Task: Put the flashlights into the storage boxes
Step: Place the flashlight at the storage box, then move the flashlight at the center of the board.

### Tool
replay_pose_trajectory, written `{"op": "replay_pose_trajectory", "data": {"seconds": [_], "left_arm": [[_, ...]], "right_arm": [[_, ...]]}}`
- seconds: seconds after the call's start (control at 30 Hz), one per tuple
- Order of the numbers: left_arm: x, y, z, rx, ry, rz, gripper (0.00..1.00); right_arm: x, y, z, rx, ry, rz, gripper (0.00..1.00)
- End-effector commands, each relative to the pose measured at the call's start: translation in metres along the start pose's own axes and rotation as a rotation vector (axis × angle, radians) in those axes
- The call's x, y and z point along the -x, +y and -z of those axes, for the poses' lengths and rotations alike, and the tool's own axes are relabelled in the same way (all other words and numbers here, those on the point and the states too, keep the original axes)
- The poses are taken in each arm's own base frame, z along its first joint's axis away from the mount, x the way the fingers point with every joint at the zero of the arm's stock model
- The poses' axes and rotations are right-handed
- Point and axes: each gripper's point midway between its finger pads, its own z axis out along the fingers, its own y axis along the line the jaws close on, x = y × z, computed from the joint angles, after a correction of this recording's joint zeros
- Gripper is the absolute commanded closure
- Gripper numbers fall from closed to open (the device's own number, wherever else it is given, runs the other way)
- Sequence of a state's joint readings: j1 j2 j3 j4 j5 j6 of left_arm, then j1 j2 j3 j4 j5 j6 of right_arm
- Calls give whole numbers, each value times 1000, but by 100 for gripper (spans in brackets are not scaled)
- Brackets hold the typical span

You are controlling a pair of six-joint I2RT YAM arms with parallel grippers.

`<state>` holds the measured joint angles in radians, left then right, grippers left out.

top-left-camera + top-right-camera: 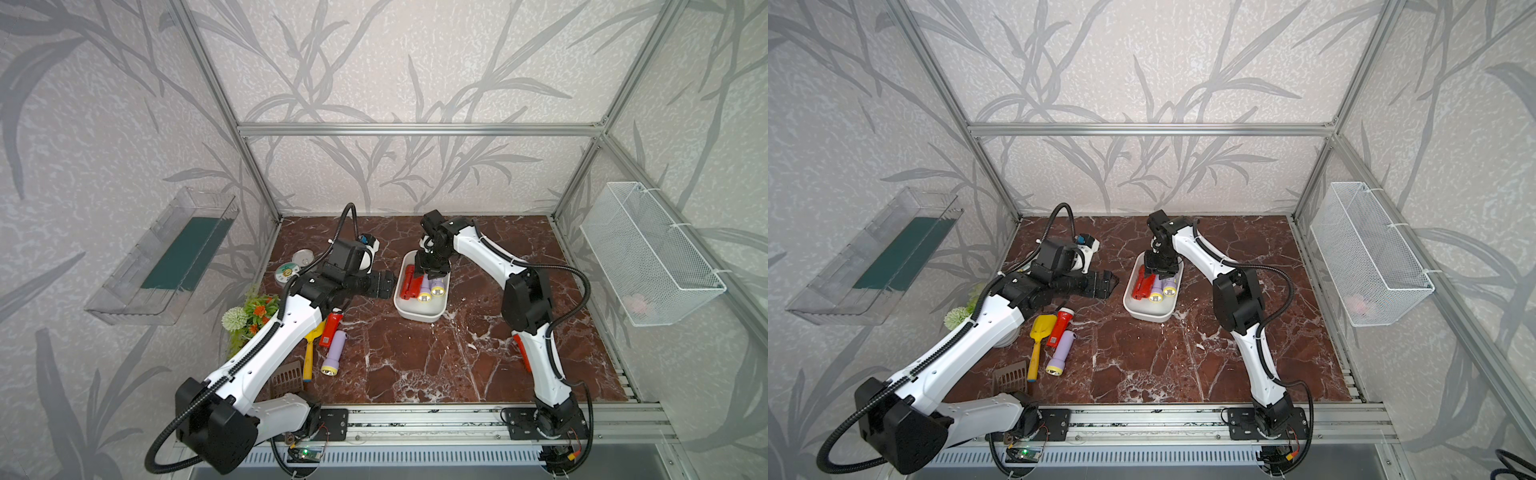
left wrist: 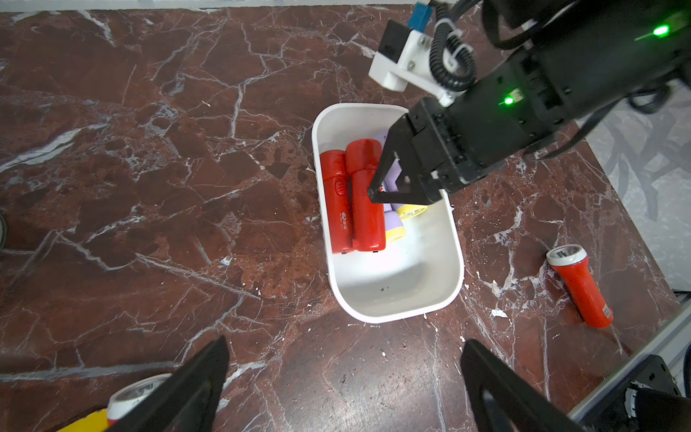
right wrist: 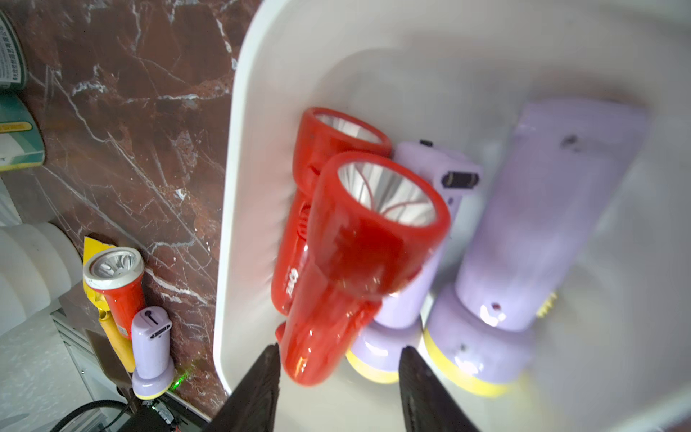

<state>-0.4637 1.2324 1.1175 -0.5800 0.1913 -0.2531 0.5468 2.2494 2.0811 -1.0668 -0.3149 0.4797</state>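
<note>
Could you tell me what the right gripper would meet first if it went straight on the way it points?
The right gripper would most likely meet the nearer red flashlight first, lying just ahead of its parted jaws in the white tub, though depth is unclear.

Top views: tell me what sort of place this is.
Probably a robot test cell dressed as a home: bare aluminium frame, leaf wallpaper panels, left arm and right arm bolted to a front rail.

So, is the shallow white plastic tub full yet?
Partly full: the tub holds two red plastic flashlights and two lavender yellow-headed flashlights at one end; the other end is bare.
</note>
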Motion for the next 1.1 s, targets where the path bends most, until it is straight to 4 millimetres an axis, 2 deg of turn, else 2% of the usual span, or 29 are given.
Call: {"op": "replay_pose_trajectory", "data": {"seconds": [0.0,0.1,0.3,0.43,0.47,0.5,0.67,0.87,1.07], "left_arm": [[13,-10,-4,-53,-22,-25,1],[18,-16,-10,-85,-19,-28,1],[30,-35,-25,-181,2,-25,1],[37,-50,-35,-226,7,-36,1],[39,-53,-38,-233,8,-42,1],[41,-57,-40,-242,9,-49,1],[48,-87,-57,-301,28,-87,1],[44,-131,-71,-395,62,-134,1],[43,-158,-78,-466,78,-153,1]], "right_arm": [[-14,-5,36,-32,-27,24,47],[-26,-19,44,-45,-36,-1,47],[-60,-61,64,-114,-49,-45,47],[-90,-97,78,-199,-51,-77,45],[-99,-108,76,-217,-40,-96,44],[-105,-114,84,-220,-62,-107,44],[-142,-151,88,-275,-66,-187,43],[-174,-178,90,-338,-47,-246,39],[-199,-199,89,-373,-43,-327,34]]}}
